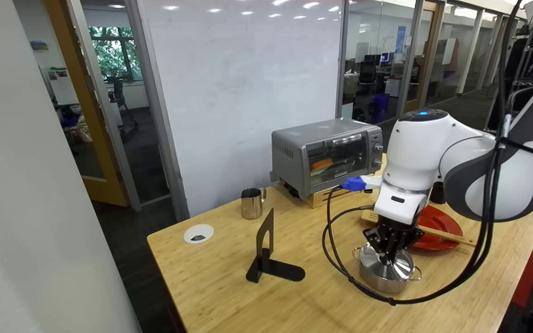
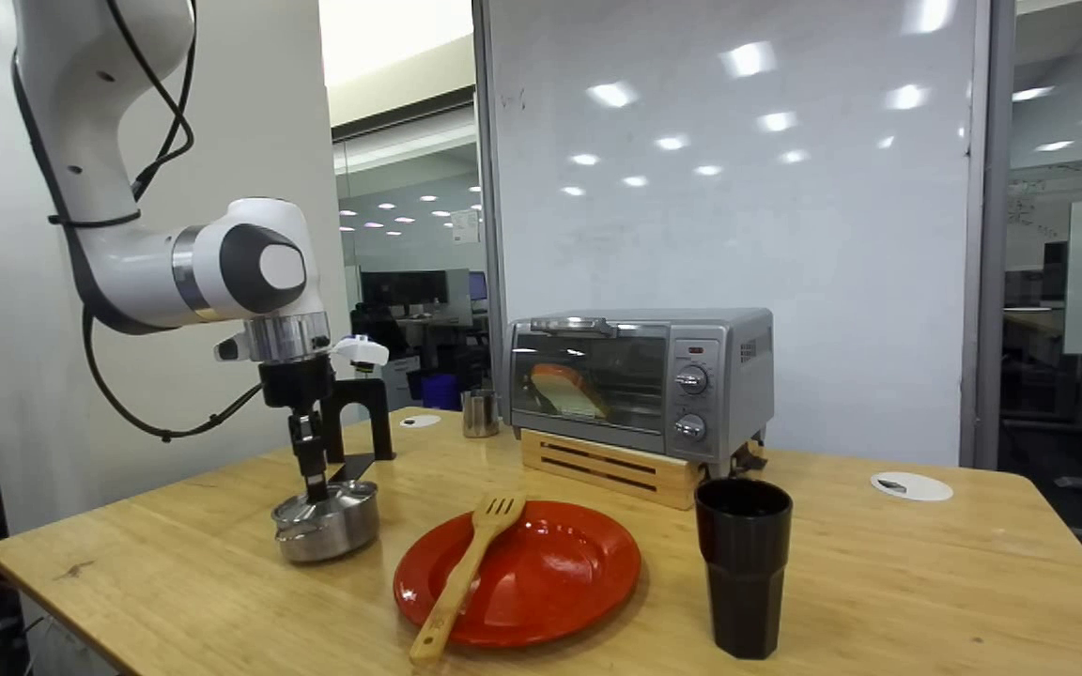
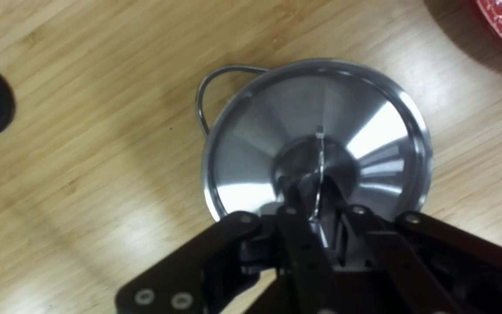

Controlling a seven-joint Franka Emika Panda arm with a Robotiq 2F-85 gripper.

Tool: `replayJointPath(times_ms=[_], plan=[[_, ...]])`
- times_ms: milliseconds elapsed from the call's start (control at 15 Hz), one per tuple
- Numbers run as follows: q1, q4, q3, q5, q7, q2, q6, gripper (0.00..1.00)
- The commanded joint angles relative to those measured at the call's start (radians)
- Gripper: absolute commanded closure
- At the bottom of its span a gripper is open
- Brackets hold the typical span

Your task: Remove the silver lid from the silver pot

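The silver pot (image 1: pixel 381 283) stands on the wooden table, and it also shows in an exterior view (image 2: pixel 332 537). The shiny round silver lid (image 3: pixel 255 131) rests on the pot and shows in both exterior views (image 1: pixel 404 267) (image 2: pixel 353 491). A thin loop handle rises at its centre. My gripper (image 3: pixel 308 187) points down over the lid. Its black fingers stand close together on both sides of the handle and look shut on it, though the fingertips are blurred. The gripper also shows at the lid in both exterior views (image 1: pixel 389 260) (image 2: pixel 316 490). One pot handle (image 3: pixel 199 98) sticks out beside the lid.
A red plate (image 2: pixel 560 577) with a wooden spatula (image 2: pixel 455 593) lies near the pot. A black bookend (image 1: pixel 266 263) stands on the pot's other side. A metal cup (image 1: pixel 251 205), a toaster oven (image 2: pixel 640 376) and a black cup (image 2: pixel 745 563) are also on the table.
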Motion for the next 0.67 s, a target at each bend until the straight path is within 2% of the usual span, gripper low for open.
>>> replayJointPath(times_ms=[0, 600], plan=[[-0.008, -0.024, 0.004, 0.013, 0.0, 0.003, 0.048, 1.0], [-0.019, -0.09, 0.054, 0.087, 0.014, -0.083, 0.073, 0.99]])
